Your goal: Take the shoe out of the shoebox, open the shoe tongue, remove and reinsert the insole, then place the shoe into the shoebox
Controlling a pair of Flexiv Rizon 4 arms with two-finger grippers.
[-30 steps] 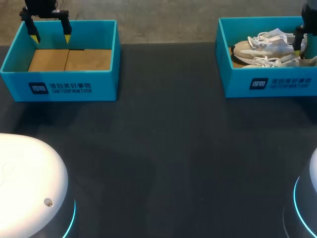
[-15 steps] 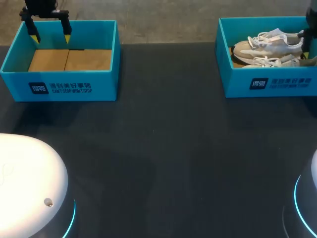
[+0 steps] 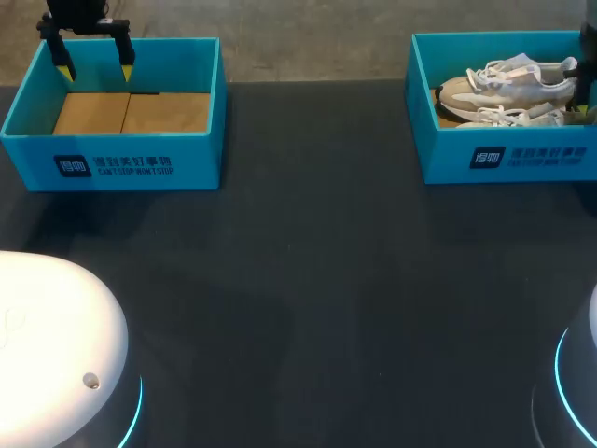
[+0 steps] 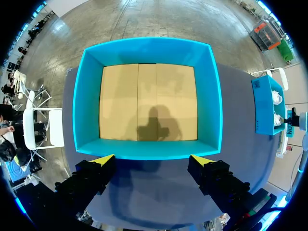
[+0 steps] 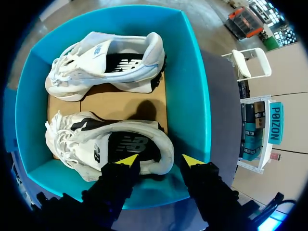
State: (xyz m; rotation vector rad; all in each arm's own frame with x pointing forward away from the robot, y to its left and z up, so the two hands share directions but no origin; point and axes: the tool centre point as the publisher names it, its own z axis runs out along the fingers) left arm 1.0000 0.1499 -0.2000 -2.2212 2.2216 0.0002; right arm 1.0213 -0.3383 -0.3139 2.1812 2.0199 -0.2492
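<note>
Overhead light throws a soft shadow onto the left shoebox floor, while the dark tabletop looks dim.

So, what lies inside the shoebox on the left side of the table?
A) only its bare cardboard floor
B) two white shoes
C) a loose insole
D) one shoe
A: ahead of the left gripper, the shoebox shows only brown cardboard, no shoe.
</note>
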